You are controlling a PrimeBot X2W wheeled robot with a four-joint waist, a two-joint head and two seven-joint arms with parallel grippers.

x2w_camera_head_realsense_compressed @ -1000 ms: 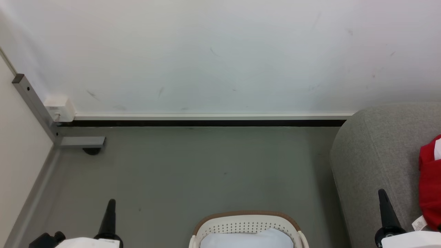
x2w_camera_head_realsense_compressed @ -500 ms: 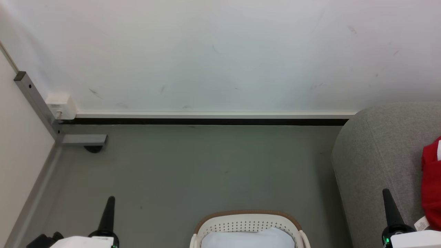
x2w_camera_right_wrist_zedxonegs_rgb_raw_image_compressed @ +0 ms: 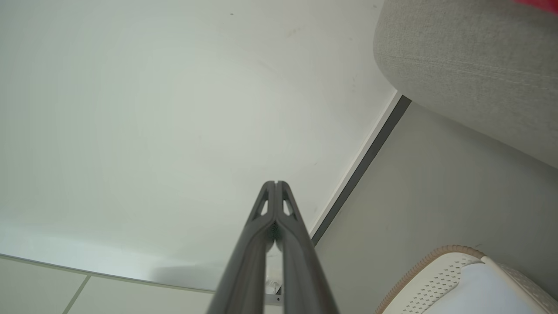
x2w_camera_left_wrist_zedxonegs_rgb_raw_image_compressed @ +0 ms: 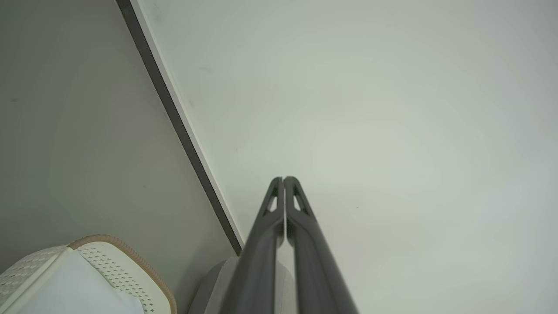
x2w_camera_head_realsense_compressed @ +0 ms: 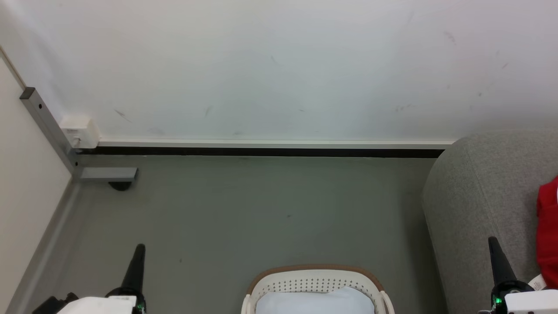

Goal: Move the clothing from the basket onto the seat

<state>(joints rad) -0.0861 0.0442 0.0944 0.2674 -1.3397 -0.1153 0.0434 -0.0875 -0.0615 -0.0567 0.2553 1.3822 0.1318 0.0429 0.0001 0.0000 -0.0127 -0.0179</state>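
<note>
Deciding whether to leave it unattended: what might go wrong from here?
1. The shut right gripper stands close beside the clothing on the seat; moving off, it might snag and drag it down.
2. The basket is cut by the head view's edge, pale lining showing; a leftover garment could go unnoticed, or the lining get grabbed.

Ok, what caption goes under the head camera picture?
Red clothing lies on the grey seat, the basket shows pale lining, left gripper and right gripper shut.

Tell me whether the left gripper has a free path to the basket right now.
Probably yes: just bare floor lies between the left gripper and the basket. Its jaws are shut, though, so they would have to open before grasping anything.
</note>
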